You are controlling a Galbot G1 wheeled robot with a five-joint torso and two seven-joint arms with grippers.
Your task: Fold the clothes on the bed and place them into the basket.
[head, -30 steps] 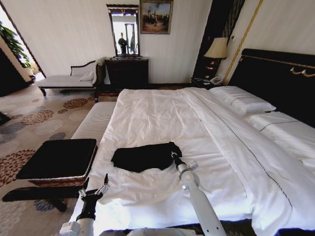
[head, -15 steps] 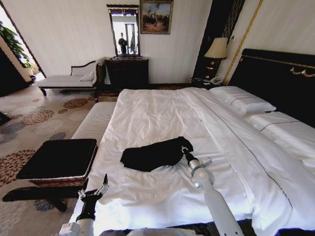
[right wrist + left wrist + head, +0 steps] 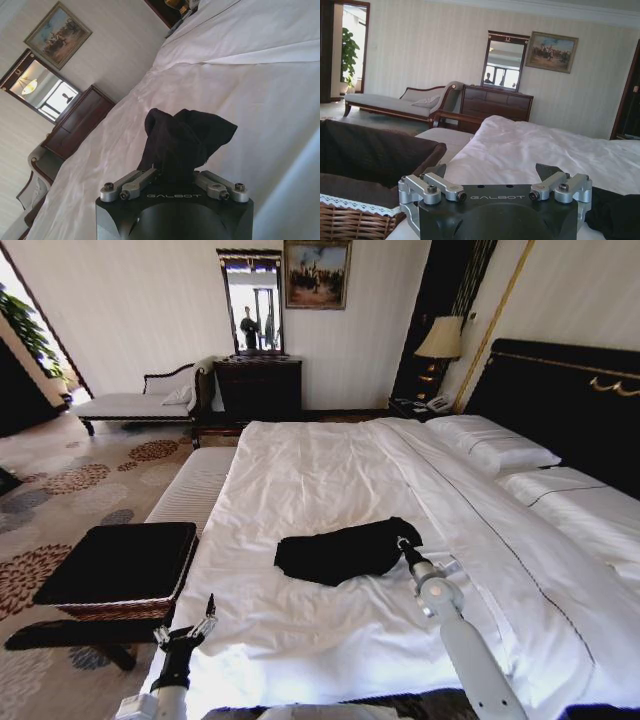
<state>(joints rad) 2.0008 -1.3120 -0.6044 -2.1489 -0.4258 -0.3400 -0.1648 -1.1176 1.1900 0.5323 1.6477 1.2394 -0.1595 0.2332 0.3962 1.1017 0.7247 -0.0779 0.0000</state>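
- Waiting low at the frame's lower left, your left gripper [image 3: 186, 625] is hanging with its fingers spread and nothing between them.
- You are pinching the right edge of the black T-shirt [image 3: 340, 551] in your right gripper [image 3: 405, 542], mid-frame on the bed [image 3: 300, 470]; keep the cloth low and taut so the fold holds.
- The basket [image 3: 118, 570] is sitting at left, beside the bed.

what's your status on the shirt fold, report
Right gripper shut on black T-shirt, bunched on bed. Left gripper open, idle by wicker basket. Nothing in the way.
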